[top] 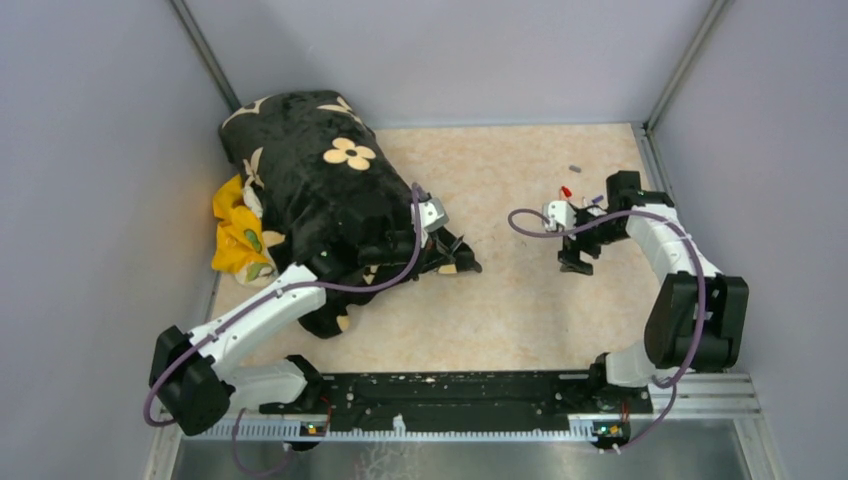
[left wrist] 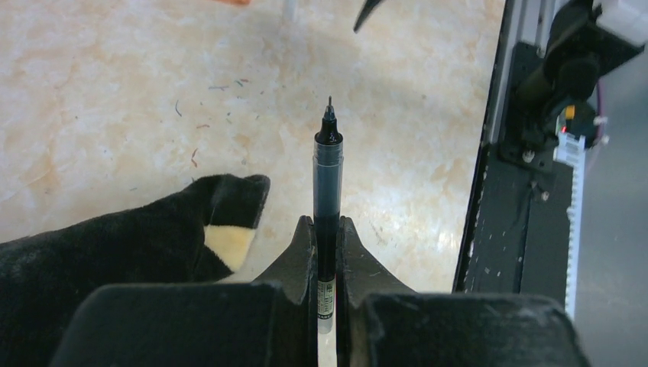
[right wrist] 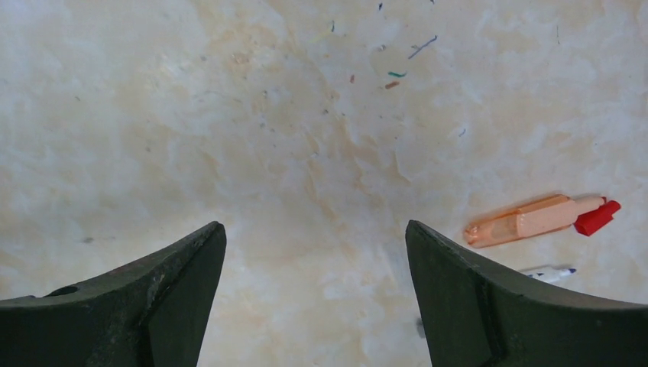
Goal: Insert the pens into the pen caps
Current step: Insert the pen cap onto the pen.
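My left gripper (left wrist: 327,223) is shut on a thin dark pen (left wrist: 328,164), whose bare tip points away from the fingers, above the table. In the top view this gripper (top: 458,256) hangs at the edge of the black cloth. My right gripper (right wrist: 315,229) stands open over bare table with nothing between its fingers; the top view shows it (top: 574,264) right of centre. An orange marker (right wrist: 527,221) lies to its right with a red cap (right wrist: 597,217) at its end. A white marker (right wrist: 552,272) peeks out beside the right finger. A greyish cap (top: 575,168) lies farther back.
A black plush cloth with cream flowers (top: 310,175) covers the back left, with a yellow cloth (top: 238,238) beside it. Its corner (left wrist: 221,210) shows left of my left fingers. The black base rail (top: 470,395) runs along the near edge. Grey walls enclose the table.
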Controlling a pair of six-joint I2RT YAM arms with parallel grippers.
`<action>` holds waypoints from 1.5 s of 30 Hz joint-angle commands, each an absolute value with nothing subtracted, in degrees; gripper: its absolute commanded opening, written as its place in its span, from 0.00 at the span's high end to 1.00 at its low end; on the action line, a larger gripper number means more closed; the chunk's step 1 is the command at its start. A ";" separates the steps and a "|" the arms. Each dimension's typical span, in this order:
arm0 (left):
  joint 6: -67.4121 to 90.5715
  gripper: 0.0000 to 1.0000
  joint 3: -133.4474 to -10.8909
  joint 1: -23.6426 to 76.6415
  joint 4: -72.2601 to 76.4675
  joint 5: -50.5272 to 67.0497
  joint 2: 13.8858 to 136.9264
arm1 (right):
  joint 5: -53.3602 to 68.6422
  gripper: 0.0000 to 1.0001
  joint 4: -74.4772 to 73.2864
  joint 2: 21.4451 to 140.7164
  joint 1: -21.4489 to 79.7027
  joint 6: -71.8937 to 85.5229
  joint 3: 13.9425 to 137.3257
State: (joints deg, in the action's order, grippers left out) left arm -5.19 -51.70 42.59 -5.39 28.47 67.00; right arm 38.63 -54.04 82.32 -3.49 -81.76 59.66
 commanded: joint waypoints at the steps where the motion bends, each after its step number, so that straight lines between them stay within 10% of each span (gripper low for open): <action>1: -13.92 1.00 -51.70 42.36 -17.52 31.05 66.53 | 31.10 0.18 -59.31 87.92 -3.69 -95.00 66.08; 45: -15.37 1.00 -46.35 42.28 -15.49 23.10 63.97 | 13.76 0.81 -57.67 113.80 -4.31 -97.74 77.02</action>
State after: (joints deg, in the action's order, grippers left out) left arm -14.26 -46.98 42.59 -15.51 23.33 64.47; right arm 14.87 -60.34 113.71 -3.66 -97.60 81.21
